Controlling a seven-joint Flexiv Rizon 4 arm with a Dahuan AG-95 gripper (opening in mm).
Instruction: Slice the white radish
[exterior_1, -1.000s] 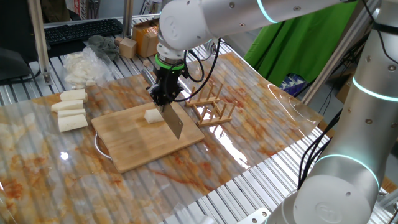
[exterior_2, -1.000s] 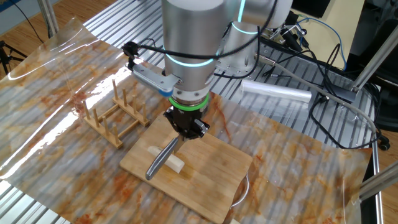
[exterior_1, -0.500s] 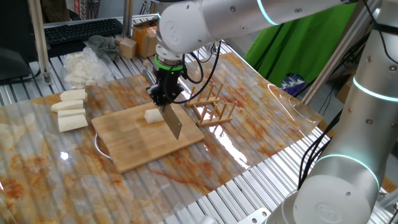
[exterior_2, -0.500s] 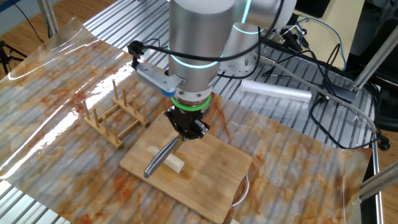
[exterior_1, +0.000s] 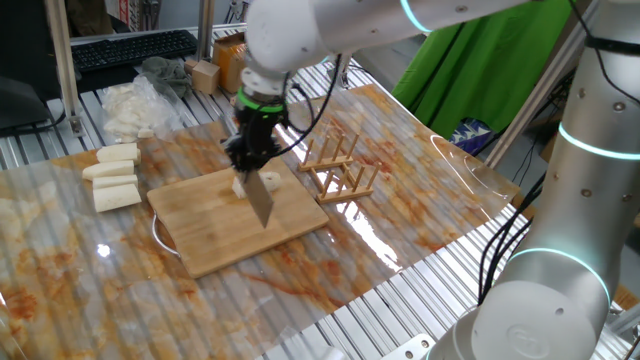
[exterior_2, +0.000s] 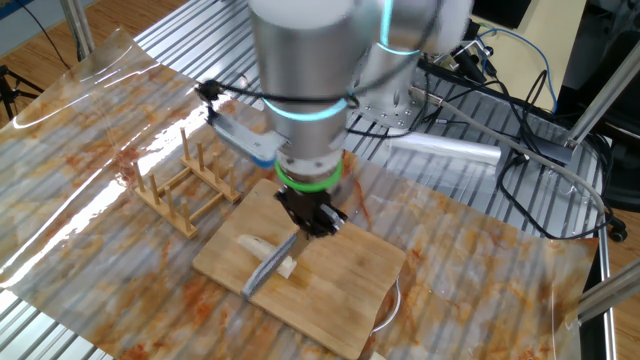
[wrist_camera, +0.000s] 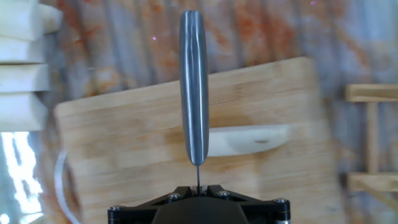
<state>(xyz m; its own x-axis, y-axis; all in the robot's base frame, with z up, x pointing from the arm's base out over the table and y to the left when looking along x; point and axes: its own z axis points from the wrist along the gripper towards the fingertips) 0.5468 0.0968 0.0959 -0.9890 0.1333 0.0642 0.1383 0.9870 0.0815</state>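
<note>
Streaked plastic covers the table; nearest me the cutting board carries the white radish. Clamped on the knife, the gripper has barely moved, blade still over the radish — cut imminent.

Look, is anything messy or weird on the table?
Mostly tidy. The clear sheet covering the table is printed with an orange-brown marble pattern, and its far corner curls up. The radish lies on the board, with the knife in the gripper above it. Four more white chunks sit beside the board.
</note>
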